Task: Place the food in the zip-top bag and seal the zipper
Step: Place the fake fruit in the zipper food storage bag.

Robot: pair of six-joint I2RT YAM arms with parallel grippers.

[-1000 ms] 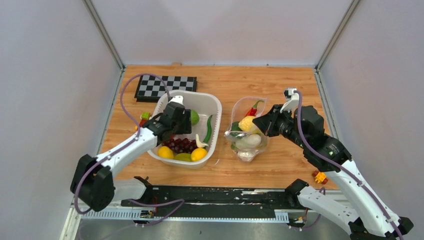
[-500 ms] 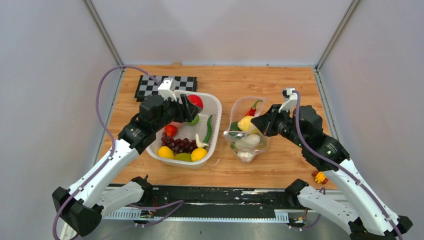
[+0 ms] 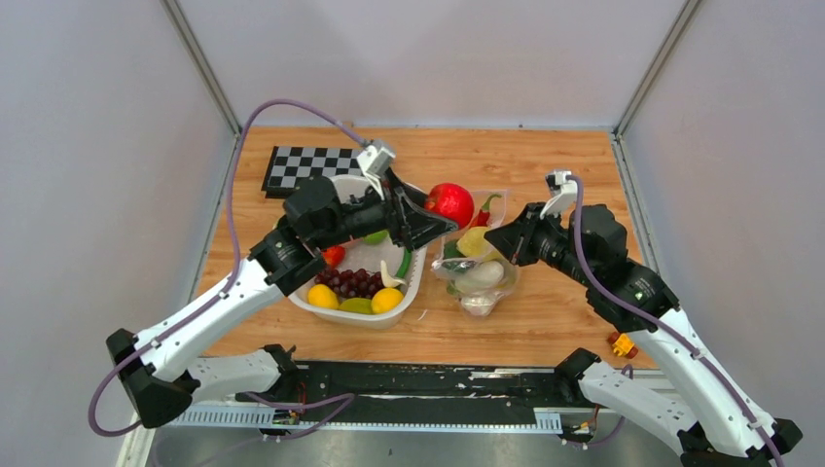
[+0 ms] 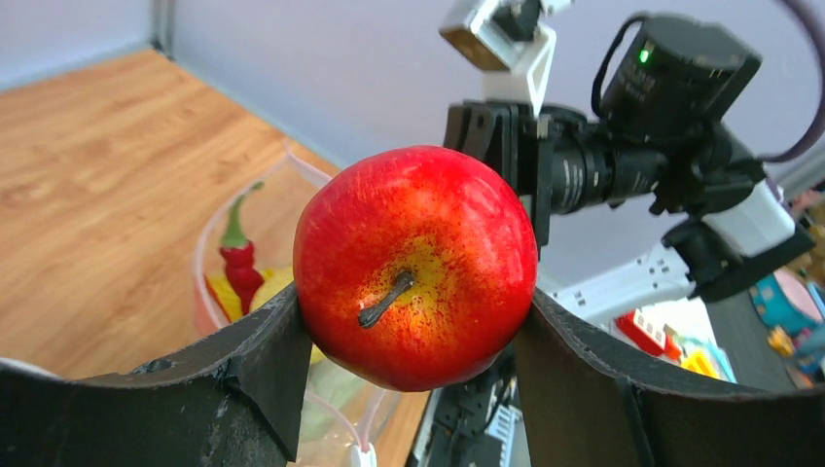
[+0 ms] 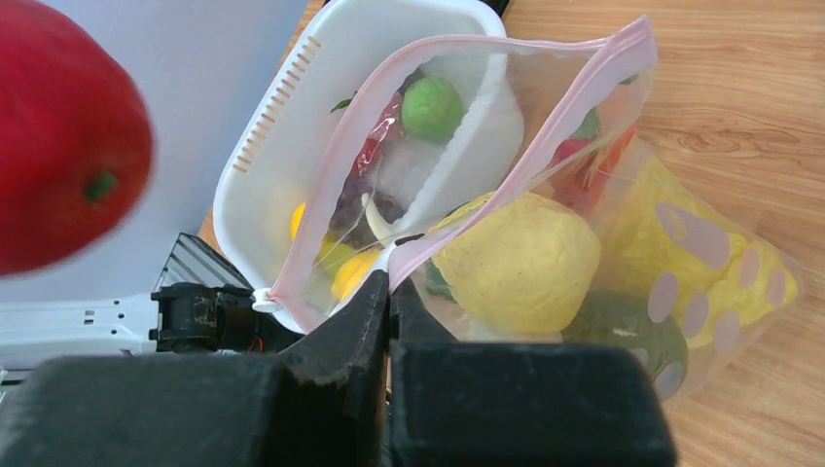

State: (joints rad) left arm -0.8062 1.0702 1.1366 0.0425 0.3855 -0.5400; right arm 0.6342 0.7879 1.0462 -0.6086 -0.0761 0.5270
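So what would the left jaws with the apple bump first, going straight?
Probably the right arm's wrist, just behind the apple; the bag sits lower. Depth is unclear.

A robotics lab cell: grey panel walls [image 3: 97, 146] enclose a wooden table [image 3: 545, 165] (two arms [image 3: 209, 313] bolted at its edge).

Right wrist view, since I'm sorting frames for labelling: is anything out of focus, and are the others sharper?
Right wrist: the red apple at upper left is blurred, the zip-top bag crisp. Left wrist: apple sharp. Top view: even light, sharp.
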